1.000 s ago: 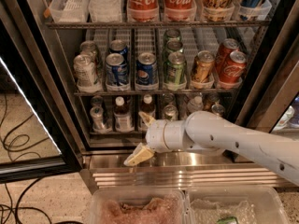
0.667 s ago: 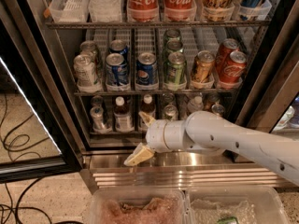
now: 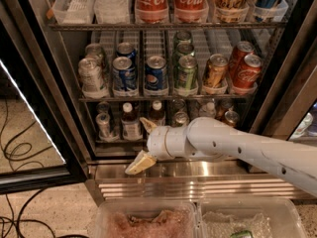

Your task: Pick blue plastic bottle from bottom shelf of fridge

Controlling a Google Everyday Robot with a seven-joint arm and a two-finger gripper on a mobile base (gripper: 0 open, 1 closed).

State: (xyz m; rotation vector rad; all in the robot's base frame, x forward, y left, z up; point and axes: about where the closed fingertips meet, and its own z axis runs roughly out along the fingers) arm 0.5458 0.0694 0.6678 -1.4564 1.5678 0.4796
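Before the metal bottom shelf (image 3: 113, 139), rounded white gripper (image 3: 144, 144), tapered cream fingers (image 3: 140, 163) spread apart, near white-capped blue plastic bottle (image 3: 131, 128).

Perhaps shop: drinks fridge (image 3: 208, 180) behind pincer (image 3: 139, 147)

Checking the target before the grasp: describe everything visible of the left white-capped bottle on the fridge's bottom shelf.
The bottle is small, with a white cap, dark brown contents and a pale label. It stands upright on the bottom shelf, a can on its left, a similar bottle on its right. The tool hangs open just right of it, in front of the shelf, not gripping it.
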